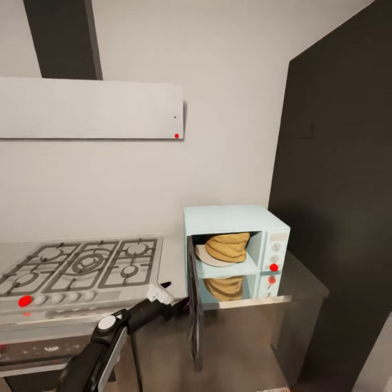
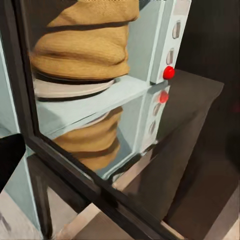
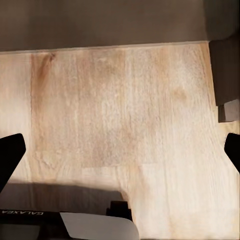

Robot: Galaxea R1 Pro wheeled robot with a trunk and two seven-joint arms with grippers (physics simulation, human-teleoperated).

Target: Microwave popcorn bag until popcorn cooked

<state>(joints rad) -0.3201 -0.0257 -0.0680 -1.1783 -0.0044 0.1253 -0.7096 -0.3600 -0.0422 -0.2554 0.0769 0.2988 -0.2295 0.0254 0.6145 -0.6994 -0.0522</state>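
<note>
**Popcorn bag inside the open microwave**

Where the head view looks down on the surface (image 1: 174, 256), the pale-blue microwave (image 1: 235, 218) stands at its far end, just beside the gas hob (image 1: 81, 264) and close to a tall dark cabinet (image 1: 337, 190). Its dark glass door (image 1: 193, 305) is swung open toward the camera. Within the microwave the popcorn bag (image 1: 227, 246), golden-tan and crumpled, sits on a pale round plate (image 1: 209, 259); a reflection of both shows in the glossy surface under the microwave. A red light (image 1: 274, 267) glows on the microwave's white side panel. Above the hob hangs a white hood (image 1: 90, 108). The left arm reaches toward the microwave door, and the left fingers (image 1: 174, 296) are at the door's lower edge; whether they are open or closed cannot be told here.

Seen from the left wrist, the door frame (image 2: 30, 115) runs close across the picture, with the popcorn bag (image 2: 85, 42) on its plate (image 2: 70, 89) beyond the glass, inside the microwave (image 2: 145, 45). The red light (image 2: 169, 73) and two knobs sit on the panel beside the bag. One dark finger (image 2: 10, 160) shows at the edge, on the near side of the door.

From the right wrist, the right fingers (image 3: 120, 152) stand wide apart, holding nothing, over a light wood plank floor (image 3: 120, 110), well away from the microwave.
</note>
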